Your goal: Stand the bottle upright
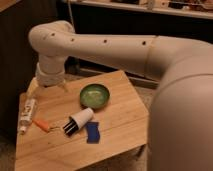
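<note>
Where my wrist hangs over the back left part of the bench (120, 117), it covers most of my claw (48, 88). Only two pale fingertips (33, 88) poke out beneath the round wrist housing, one to each side. They are spread wide, with nothing between them, so the claw holds nothing and touches none of the things. Whether the tips hover above the wood or rest on it I cannot tell.

Nearest the claw, toward the front and at the left of the view, the bottle (27, 113) lies on its side along the bench's left edge, apart from the claw. I cannot make out which end carries its cap, and its label is too small to read. Just beside its front end lies a small orange stick (41, 125).

Further right the cup (81, 119) lies on its side, its black end pointing toward the stick. A blue piece (93, 132) lies flat just in front of the cup; what it is I cannot tell. Behind the cup a green bowl (95, 95) sits upright, touching it or nearly so.

My arm (125, 47) spans the top of the view. Its bulk fills the right side, is cut off there, and hides the bench's right corner.
</note>
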Controlling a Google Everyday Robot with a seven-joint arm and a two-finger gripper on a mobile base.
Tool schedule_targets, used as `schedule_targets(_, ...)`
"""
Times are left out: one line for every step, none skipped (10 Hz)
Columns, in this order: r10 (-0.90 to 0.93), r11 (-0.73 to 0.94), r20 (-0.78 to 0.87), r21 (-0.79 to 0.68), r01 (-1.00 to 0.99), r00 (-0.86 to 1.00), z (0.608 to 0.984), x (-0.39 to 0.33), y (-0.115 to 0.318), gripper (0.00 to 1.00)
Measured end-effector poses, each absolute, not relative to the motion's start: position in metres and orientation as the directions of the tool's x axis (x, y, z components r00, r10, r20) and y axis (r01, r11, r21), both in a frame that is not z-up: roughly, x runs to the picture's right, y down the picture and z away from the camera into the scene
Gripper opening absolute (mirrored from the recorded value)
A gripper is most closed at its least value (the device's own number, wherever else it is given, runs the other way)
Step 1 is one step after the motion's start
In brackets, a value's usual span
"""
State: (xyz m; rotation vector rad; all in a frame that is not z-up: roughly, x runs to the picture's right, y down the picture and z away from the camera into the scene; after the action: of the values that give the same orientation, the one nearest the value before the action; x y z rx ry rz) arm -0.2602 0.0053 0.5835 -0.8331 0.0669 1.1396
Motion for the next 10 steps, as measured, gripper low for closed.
schedule_targets(0.772, 0.155, -0.449, -0.554, -0.818, 0.45, 0.583, -0.287, 0.005, 0.8)
schedule_targets(0.774, 0.145, -0.452, -0.554, -0.82, 0.443, 0.579, -0.311, 0.011, 0.8)
schedule_targets(0.779, 0.127, -0.462, -0.546, -0.828, 0.424, 0.575, -0.33, 0.019, 0.8)
schedule_targets(0.785, 0.1, -0.478, -0.53, -0.842, 0.394, 0.574, -0.345, 0.03, 0.8)
schedule_targets(0.787, 0.072, -0.499, -0.511, -0.856, 0.364, 0.579, -0.358, 0.044, 0.8)
schedule_targets(0.788, 0.055, -0.512, -0.495, -0.867, 0.342, 0.587, -0.363, 0.054, 0.8)
schedule_targets(0.786, 0.026, -0.534, -0.476, -0.879, 0.312, 0.601, -0.369, 0.07, 0.8)
schedule_targets(0.783, 0.011, -0.546, -0.465, -0.885, 0.297, 0.609, -0.373, 0.078, 0.8)
schedule_targets(0.777, -0.002, -0.561, -0.455, -0.89, 0.285, 0.616, -0.384, 0.088, 0.8)
schedule_targets(0.772, -0.001, -0.567, -0.453, -0.891, 0.288, 0.622, -0.397, 0.094, 0.8)
